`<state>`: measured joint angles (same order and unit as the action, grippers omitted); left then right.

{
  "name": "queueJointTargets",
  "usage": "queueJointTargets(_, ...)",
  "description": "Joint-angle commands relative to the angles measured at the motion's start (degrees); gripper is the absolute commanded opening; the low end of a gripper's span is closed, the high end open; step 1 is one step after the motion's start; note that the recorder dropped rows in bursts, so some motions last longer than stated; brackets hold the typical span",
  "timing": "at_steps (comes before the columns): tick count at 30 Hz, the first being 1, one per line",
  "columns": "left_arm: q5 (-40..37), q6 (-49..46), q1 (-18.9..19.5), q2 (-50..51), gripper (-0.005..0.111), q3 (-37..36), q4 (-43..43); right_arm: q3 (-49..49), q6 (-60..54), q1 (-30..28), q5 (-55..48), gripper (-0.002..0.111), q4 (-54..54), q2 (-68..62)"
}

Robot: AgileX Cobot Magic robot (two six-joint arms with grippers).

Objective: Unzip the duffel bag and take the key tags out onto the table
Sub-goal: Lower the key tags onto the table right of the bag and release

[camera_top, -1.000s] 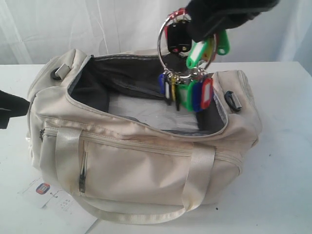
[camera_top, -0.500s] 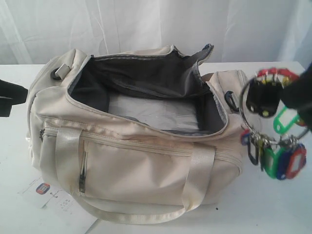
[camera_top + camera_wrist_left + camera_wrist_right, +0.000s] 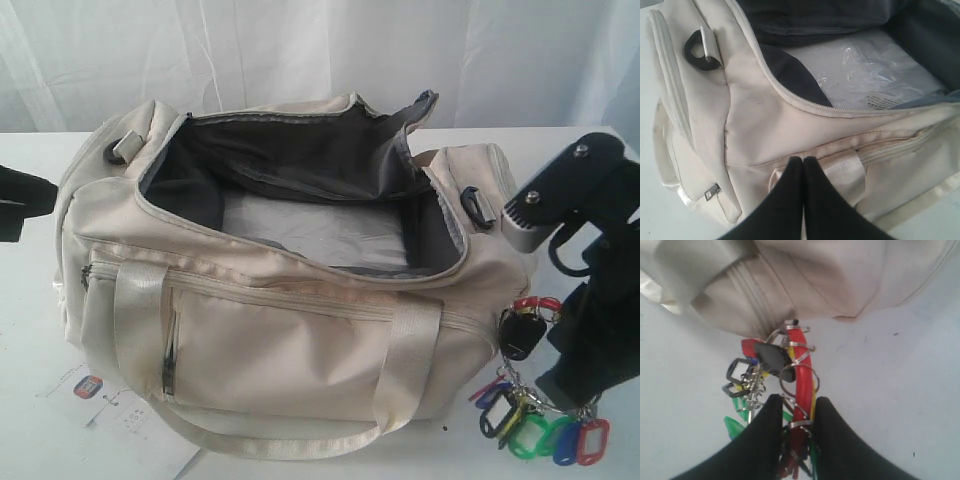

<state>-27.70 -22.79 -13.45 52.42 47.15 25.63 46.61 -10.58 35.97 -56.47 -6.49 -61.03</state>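
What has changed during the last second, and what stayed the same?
The right hand, still gripping the key tags, carried them from above the open duffel bag past its end and down close to the table. The bag did not move, and the left hand rose only slightly.

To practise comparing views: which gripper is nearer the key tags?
Right. The right gripper grips the key tags beside one end of the duffel bag; the left gripper sits shut at the bag's opposite end, away from them.
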Motion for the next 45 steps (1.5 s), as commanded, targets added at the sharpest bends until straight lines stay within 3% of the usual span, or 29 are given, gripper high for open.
queueJointTargets(1,-0.46,0.45,0.1,-0.37,0.0,0.19,1.01,-0.52,-8.79,-5.08,3.51,0.0,6.0,-7.15)
queueJointTargets(5,-0.46,0.45,0.1,-0.37,0.0,0.19,1.01,-0.52,-19.24,-8.76,5.89,0.0,16.05,-12.79)
queueJointTargets(14,-0.19,0.45,0.1,-0.37,0.0,-0.7,2.54,-0.65,-18.9,-12.02,12.96,0.0,17.35,-23.11)
queueJointTargets(28,0.21,0.45,0.1,-0.37,0.0,-0.7,2.57,-0.65,-18.74,-12.02,16.37,0.001,24.21,-24.35)
queueJointTargets(32,0.19,0.22,0.1,-0.37,0.0,-0.7,2.57,-0.65,-16.31,-12.02,17.13,0.018,23.55,-24.35)
queueJointTargets(39,0.7,0.22,0.1,-0.37,0.0,-0.7,2.57,-0.37,-12.7,-12.02,15.62,0.064,17.69,-20.58)
queueJointTargets(41,0.7,0.22,0.1,-0.37,0.0,-0.7,2.57,-0.37,-8.8,-12.02,15.52,0.068,13.54,-18.75)
queueJointTargets(45,0.7,0.22,0.1,-0.37,0.0,-0.7,2.57,-0.37,-6.08,-12.02,15.52,0.066,11.17,-12.88)
